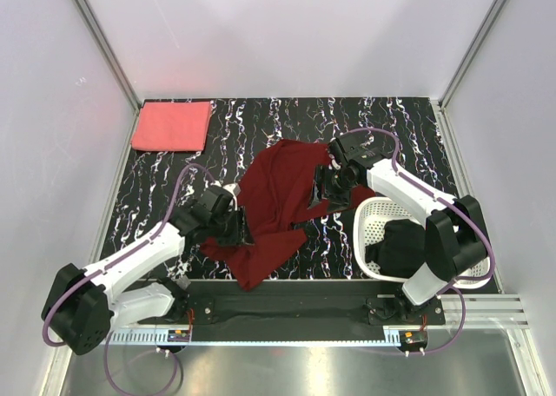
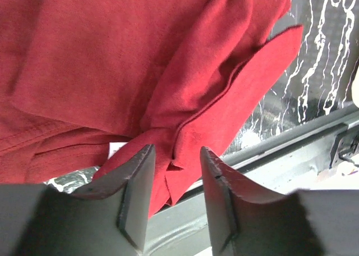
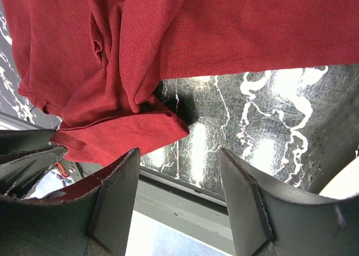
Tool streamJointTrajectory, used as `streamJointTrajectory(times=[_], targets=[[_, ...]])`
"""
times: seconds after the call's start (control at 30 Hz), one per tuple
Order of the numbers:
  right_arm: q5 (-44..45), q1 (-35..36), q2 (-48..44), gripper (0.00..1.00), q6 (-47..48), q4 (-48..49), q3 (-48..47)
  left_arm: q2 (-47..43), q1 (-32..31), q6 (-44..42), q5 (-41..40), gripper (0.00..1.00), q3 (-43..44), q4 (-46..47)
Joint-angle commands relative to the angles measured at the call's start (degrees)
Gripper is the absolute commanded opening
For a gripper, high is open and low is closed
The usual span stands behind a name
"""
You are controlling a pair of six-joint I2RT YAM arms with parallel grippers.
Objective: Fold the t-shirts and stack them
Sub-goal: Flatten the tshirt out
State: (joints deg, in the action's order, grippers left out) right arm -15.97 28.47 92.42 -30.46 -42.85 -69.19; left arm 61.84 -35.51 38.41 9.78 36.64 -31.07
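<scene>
Black white-veined tabletop [image 1: 261, 127] w/ plain white walls [image 1: 304, 31], alu corner posts [image 1: 102, 44].

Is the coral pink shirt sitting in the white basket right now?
No, the coral pink shirt lies folded flat at the far left corner of the table, while the white basket holds a black shirt.

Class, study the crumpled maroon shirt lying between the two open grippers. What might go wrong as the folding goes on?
1. The maroon shirt lies bunched in layers by the left gripper; a pinch may catch several layers, skewing the fold.
2. Its lower hem reaches the near edge of the table; a pull might drag it off.
</scene>
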Motion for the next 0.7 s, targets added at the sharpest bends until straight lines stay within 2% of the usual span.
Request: streamJointTrajectory(times=[0.0, 0.37, 0.4, 0.43, 0.5, 0.57, 0.67], targets=[[0.32, 0.36, -2.33, 0.66, 0.40, 0.58, -0.33, 0.64, -1.58, 1.40, -0.55, 0.40, 1.68, 2.59], [0.32, 0.36, -1.72, 0.66, 0.31, 0.93, -0.25, 3.63, -2.73, 0.44, -4.50, 0.29, 4.13, 0.92], [0.32, 0.45, -1.63, 0.66, 0.31, 0.93, -0.33, 4.33, -2.73, 0.35, -4.68, 0.26, 4.49, 0.84], [0.32, 0.45, -1.63, 0.66, 0.40, 0.67, -0.42, 4.60, -2.73, 0.09, -4.86, 0.16, 4.84, 0.57], [0.76, 0.36, -1.63, 0.66, 0.57, 0.58, -0.33, 4.78, -2.73, 0.00, -6.52, 0.04, 6.15, -0.21], [1.11, 0.36, -1.37, 0.66, 1.10, 0.49, -0.42, 3.90, -2.73, -0.44, -8.97, 0.00, 7.38, -2.23], [2.07, 0.36, 0.03, 0.66, 1.36, 0.22, -1.30, -0.22, -2.73, -0.79, -13.19, 0.00, 9.76, -6.10]])
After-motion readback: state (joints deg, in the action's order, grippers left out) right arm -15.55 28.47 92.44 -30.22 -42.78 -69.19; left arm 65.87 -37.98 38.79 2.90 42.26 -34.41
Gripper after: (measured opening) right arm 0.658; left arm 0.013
